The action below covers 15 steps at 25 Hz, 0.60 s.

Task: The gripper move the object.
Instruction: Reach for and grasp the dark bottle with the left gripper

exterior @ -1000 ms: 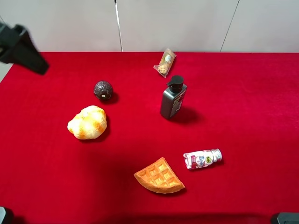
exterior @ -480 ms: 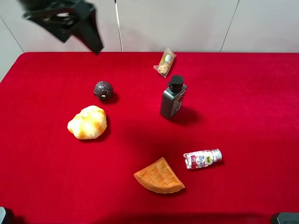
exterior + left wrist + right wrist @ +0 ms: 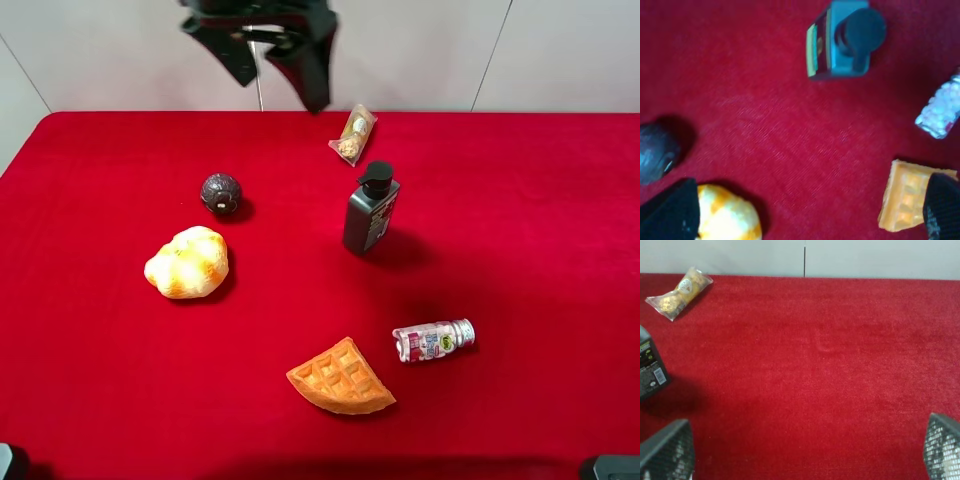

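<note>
— Exterior high view first: where does the pump bottle (image 3: 370, 210) stand?
— Upright on the red cloth (image 3: 520, 200), pump head on top, nothing touching it. I'll place everything else from it.
— Go on.
— A snack packet (image 3: 353, 135) lies near it on the wall side. A dark ball (image 3: 221, 193) sits well apart to its left, and a bun (image 3: 187, 262) lies further left and nearer the camera. A waffle (image 3: 341, 378) lies well in front of the bottle, and a small white-pink bottle (image 3: 433, 340) lies on its side in front and slightly to the right.
— And the left gripper (image 3: 280, 90)?
— It hangs high, behind the bottle and to its left, clear of it, against the pale wall. Its two fingers are splayed wide with nothing between them.
— Does the left wrist view agree?
— Yes. It looks down on the bottle's black pump top, and both fingertips sit far apart at the corners of the picture, bare cloth between them.
— The right gripper (image 3: 805, 450)?
— Spread apart as well and empty. In the right wrist view the bottle shows only as a labelled edge at one side, apart from both fingertips, with the packet beyond it.
</note>
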Motion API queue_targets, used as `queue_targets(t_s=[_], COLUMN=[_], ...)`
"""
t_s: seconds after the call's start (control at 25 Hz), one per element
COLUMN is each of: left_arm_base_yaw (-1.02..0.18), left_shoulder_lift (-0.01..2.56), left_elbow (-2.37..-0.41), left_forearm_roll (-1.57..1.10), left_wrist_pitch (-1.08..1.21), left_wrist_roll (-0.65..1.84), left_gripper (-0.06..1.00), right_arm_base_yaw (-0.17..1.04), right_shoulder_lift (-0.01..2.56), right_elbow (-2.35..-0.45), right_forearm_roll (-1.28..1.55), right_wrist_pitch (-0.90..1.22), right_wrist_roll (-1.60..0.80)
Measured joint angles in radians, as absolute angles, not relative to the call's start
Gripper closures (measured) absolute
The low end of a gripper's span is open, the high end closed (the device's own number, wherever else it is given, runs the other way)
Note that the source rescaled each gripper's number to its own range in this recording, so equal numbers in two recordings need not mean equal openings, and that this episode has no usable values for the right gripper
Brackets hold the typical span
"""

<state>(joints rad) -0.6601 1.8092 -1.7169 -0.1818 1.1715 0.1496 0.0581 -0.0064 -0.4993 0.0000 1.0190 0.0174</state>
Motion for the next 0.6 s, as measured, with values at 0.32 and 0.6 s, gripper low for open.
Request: queue_targets(t_s=[0.32, 0.6], left_arm_base_yaw=[-0.752, -0.816], left_shoulder_lift=[1.985, 2.158], left_elbow=[-1.923, -2.089], left_forearm_roll=[-0.119, -0.091], left_wrist_pitch=[1.192, 1.192], left_wrist_roll=[0.129, 0.129], left_gripper=[0.14, 0.14], right_arm_base_yaw=[0.058, 0.058], right_shoulder_lift=[-0.006, -0.006], right_elbow=[-0.499, -0.499], right_forearm_roll=[0.000, 0.000], right_wrist_pitch=[1.019, 1.019], right_wrist_roll=[0.017, 0.017])
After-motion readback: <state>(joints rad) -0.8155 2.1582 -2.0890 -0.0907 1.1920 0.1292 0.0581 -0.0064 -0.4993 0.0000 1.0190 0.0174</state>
